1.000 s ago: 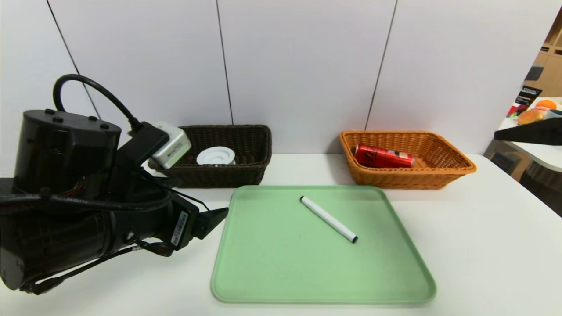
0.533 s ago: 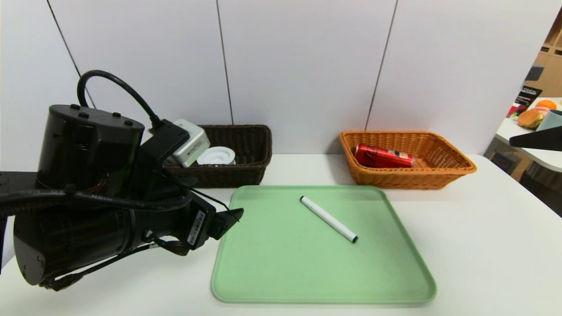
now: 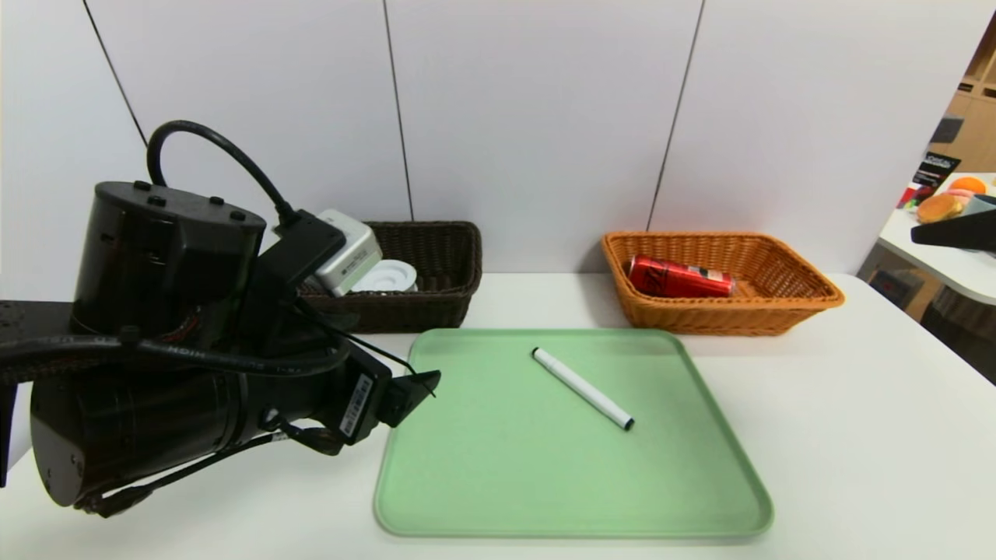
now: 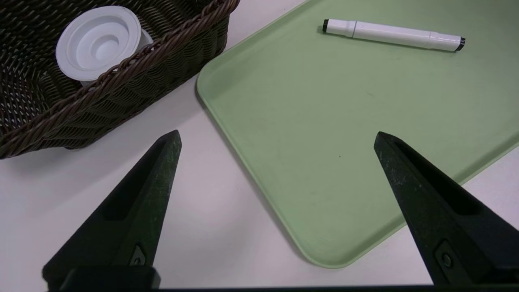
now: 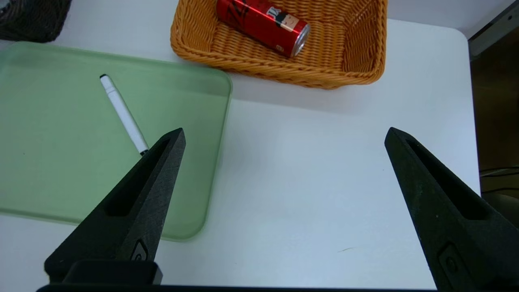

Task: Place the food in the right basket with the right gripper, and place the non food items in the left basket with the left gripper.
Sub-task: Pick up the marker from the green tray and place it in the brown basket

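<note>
Red can (image 3: 680, 278) is on its side in the orange-tan basket (image 3: 809, 299), far right of the counter (image 3: 871, 435). Food looks done. White slotted disc (image 3: 383, 275) sits in the dark brown basket (image 3: 436, 307), far left. Only the white marker (image 3: 582, 387) is left out, lying diagonally on the green tray (image 3: 498, 482) mid-counter, far black tip toward the left, near tip toward the right.

Left pincer (image 4: 275, 138): released, jaws spread wide, nothing between them. It hangs well above the tray's left edge, near the tray's far-left corner and just in front of the dark basket, pointing down and toward the marker. Marker is well apart from the fingertips (image 4: 175, 138).

Right pincer (image 5: 284, 136): also released and empty, parked out at the right over bare counter, short of the orange basket. Only a black sliver of it shows at the right edge from the head view.

My read on the step in hand: left arm goes for the marker.
- Turn the wrist so the jaws straddle the barrel across its width, not along it.
- Aim mid-barrel so it doesn't tip when lifted.
- Get the tips right down to the tray floor before closing. It's thin and round, and will likely roll or squirt out otherwise.
- Lift clear of the tray lip and basket rim, then release low beside the disc.
</note>
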